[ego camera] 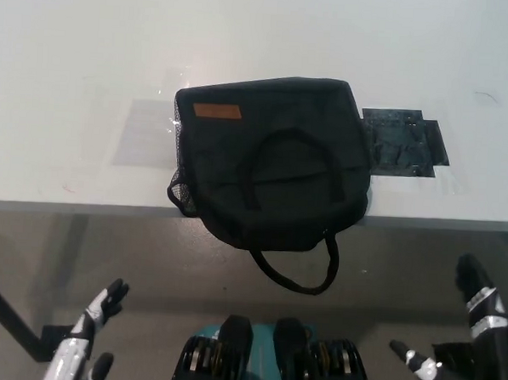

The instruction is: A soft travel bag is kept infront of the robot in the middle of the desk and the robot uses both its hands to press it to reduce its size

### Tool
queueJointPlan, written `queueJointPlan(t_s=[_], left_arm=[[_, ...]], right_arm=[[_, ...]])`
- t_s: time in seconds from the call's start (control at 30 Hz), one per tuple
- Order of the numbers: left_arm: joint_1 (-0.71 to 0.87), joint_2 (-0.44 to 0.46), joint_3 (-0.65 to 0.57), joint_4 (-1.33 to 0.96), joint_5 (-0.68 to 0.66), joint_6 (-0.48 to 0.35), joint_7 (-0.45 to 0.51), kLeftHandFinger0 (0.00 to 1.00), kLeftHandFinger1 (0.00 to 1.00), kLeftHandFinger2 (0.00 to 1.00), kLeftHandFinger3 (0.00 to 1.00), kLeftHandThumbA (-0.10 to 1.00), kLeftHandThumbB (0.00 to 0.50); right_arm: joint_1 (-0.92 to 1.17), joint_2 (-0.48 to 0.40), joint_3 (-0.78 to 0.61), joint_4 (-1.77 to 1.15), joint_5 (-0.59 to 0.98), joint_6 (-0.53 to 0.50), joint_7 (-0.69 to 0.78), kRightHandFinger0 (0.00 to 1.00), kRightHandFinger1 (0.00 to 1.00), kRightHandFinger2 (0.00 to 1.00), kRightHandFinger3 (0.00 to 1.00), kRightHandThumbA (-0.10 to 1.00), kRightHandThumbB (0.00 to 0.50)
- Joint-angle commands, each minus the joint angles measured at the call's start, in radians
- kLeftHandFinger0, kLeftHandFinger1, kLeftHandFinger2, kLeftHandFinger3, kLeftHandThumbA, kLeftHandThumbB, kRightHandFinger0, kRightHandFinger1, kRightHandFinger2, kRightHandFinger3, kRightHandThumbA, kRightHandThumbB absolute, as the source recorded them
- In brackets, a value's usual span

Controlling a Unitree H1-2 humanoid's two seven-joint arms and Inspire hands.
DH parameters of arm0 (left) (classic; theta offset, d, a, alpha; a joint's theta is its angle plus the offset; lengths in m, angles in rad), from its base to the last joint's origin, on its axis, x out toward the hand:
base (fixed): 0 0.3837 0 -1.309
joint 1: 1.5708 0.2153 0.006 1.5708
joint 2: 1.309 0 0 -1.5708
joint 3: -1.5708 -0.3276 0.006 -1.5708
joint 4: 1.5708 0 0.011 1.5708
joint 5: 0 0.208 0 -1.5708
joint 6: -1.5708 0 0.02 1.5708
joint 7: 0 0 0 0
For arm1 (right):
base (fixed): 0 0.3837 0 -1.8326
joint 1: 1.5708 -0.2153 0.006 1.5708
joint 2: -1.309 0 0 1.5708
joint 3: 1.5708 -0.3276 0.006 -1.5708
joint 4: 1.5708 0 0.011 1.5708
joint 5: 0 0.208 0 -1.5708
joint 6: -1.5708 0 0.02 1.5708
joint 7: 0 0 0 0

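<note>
while the black travel bag [272, 161] overhangs the desk [72, 87] edge, left hand [88, 339] and right hand [467, 346] hover in front of it, fingers spread, holding nothing.

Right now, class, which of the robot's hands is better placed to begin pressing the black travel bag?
Neither clearly: left hand and right hand both hover in front of the desk edge, apart from the travel bag.

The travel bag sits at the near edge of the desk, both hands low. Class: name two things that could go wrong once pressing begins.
1. The travel bag overhangs the desk edge, one strap dangling below; pressing near that side could tip it off.
2. The left hand and right hand are in front of the desk edge; on coming down they might snag the strap or strike the edge.
</note>
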Motion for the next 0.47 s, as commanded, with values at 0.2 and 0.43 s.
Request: queueJointPlan(t_s=[0.2,0.43], left_arm=[[-0.025,-0.048,0.010,0.199,-0.028,-0.092,0.014,1.00,1.00,1.00,1.00,1.00,0.304],[-0.010,-0.046,0.010,0.260,-0.057,-0.094,-0.004,1.00,1.00,1.00,1.00,1.00,0.274]], right_arm=[[-0.015,0.041,0.005,0.159,-0.007,-0.155,0.001,1.00,1.00,1.00,1.00,1.00,0.121],[0.019,0.050,0.008,0.178,-0.023,-0.101,0.004,1.00,1.00,1.00,1.00,1.00,0.140]])
